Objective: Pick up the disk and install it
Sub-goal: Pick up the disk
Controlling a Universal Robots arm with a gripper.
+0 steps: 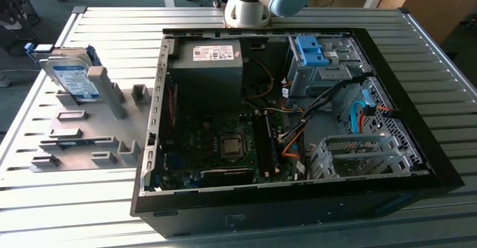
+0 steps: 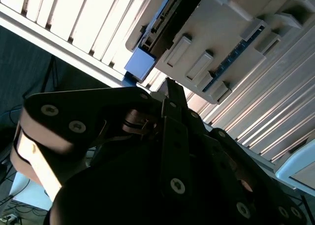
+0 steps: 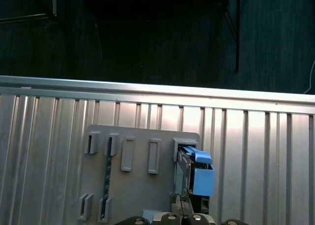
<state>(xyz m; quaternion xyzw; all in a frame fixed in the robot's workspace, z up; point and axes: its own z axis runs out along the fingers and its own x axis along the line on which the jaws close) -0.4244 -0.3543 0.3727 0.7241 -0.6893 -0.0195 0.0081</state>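
On the exterior view's left, the flat silver-grey disk with blue plastic frame (image 1: 69, 75) leans in a far slot of the grey slotted holder plate (image 1: 104, 142), near the ribbed metal table's (image 1: 67, 214) left edge with open room around it. Right of it the open black computer case (image 1: 298, 206) holds a blue plastic bracket (image 1: 309, 49). The black gripper (image 2: 173, 94) hangs clear of the disk; it is closed.

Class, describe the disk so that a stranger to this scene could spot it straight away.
Start at the open computer case. To the exterior view's left lies a grey fixture plate; the disk leans on edge at its far end. It alone is silver, with a white-and-blue label and blue frame, among plain grey brackets.
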